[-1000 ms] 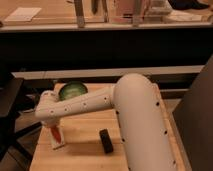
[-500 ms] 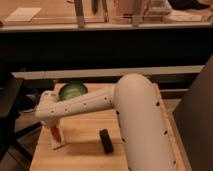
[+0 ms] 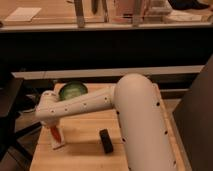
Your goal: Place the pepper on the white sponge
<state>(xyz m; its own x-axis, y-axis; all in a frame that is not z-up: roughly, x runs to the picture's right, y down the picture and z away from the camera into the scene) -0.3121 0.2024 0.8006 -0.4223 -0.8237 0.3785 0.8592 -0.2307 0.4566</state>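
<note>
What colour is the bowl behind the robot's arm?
The bowl is green, shown in the camera view. The gripper is down by the pepper.

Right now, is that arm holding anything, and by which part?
Cannot be told. The gripper sits at the upper end of the pepper, above the white sponge; a grip isn't visible.

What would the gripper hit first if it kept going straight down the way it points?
The gripper, pointing down over the table, would probably meet the pepper at its tip first, with the white sponge right below it, though depth is unclear.
</note>
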